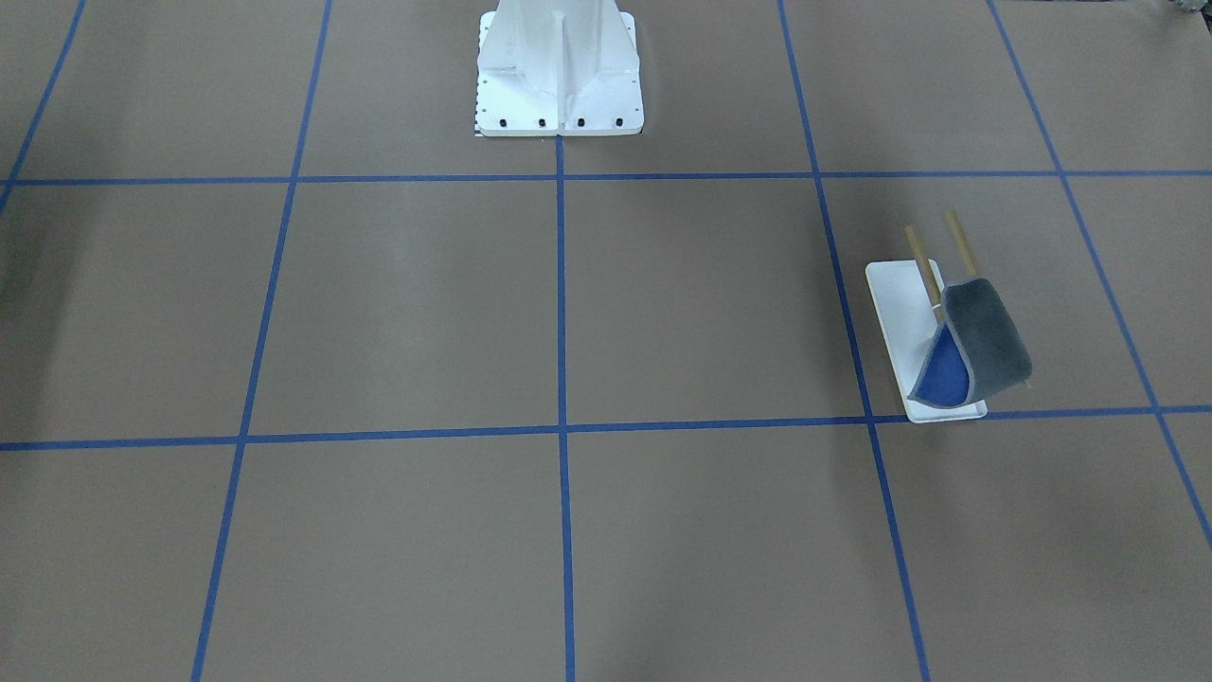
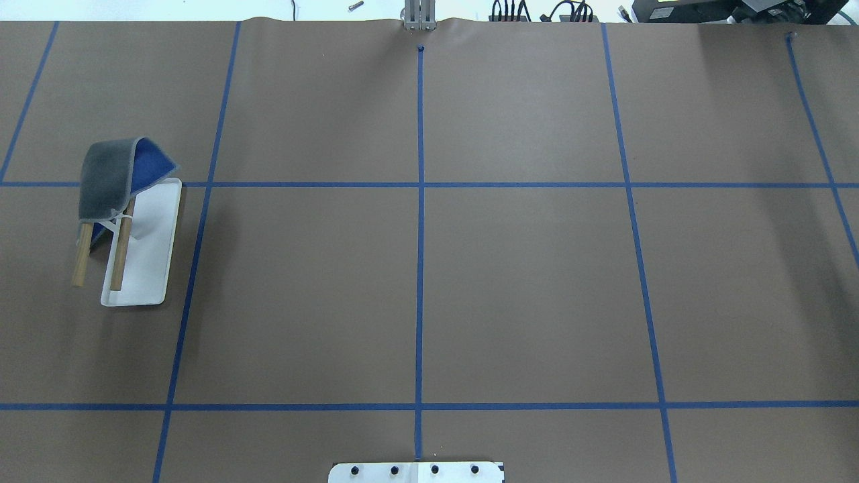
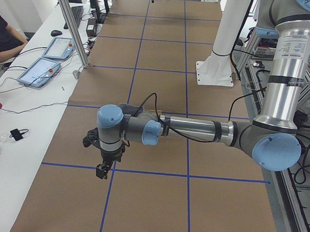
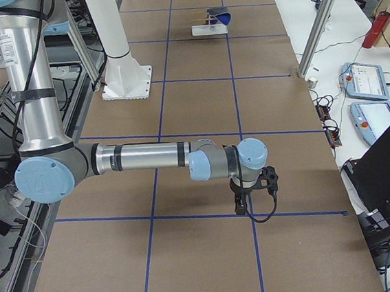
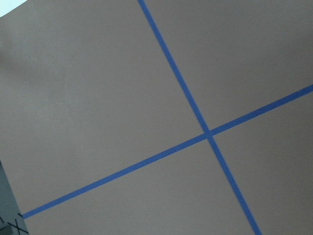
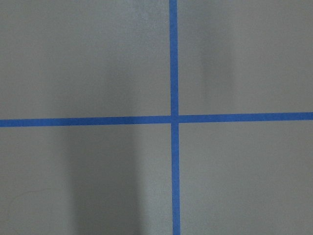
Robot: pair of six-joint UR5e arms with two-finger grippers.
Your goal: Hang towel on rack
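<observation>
Towel (image 2: 107, 178) is draped grey side up over the far ends of the rack (image 2: 144, 268) rods, on the robot's left part of the table (image 2: 523, 282). Overhead and front views show no arms. Side views alone show the left gripper (image 3: 101, 170) and right gripper (image 4: 240, 209) above the table; the jaws stand open. Wrist cams show only blue tape (image 6: 173, 117).

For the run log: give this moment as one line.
towel: draped over rack rods; left gripper: away, open; right gripper: away, open
</observation>
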